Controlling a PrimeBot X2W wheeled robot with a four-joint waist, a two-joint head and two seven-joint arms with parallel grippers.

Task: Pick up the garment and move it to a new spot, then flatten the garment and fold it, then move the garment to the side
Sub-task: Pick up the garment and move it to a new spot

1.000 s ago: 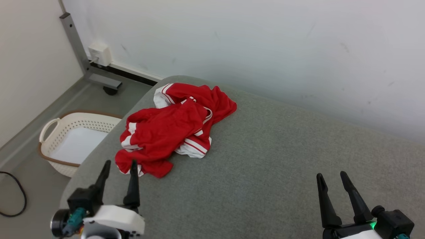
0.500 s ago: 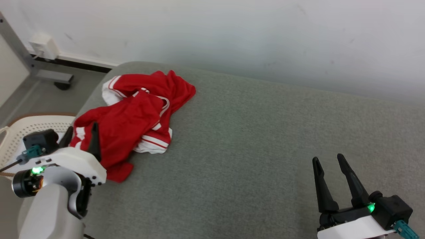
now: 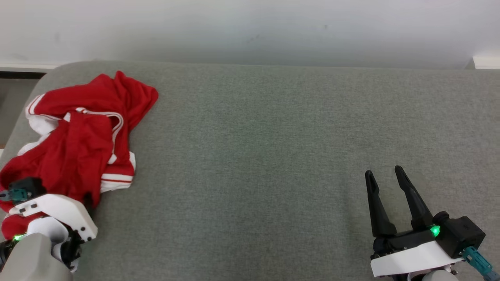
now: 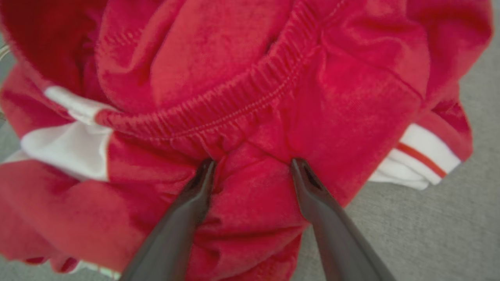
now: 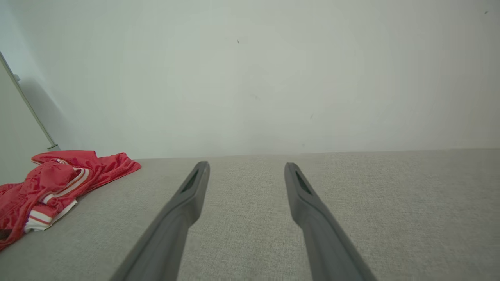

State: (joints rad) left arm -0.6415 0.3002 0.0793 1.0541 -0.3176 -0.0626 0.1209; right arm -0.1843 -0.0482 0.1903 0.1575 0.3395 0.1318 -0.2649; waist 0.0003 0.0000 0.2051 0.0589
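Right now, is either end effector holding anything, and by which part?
Nothing is held. Left end effector open, straddling a fold of the red shorts near the elastic waistband; right end effector open, apart from them.

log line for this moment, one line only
phase: pre-grasp | red garment: crumpled, not lifted | left gripper: open, tips astride a fold | right gripper: open, above grey cushion

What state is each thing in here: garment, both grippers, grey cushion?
garment: crumpled heap, unfolded, not lifted.
grey cushion: flat, garment lying at its left end.
left gripper: open, fingertips against the red fabric, straddling a bunched fold.
right gripper: open, empty, over bare cushion.
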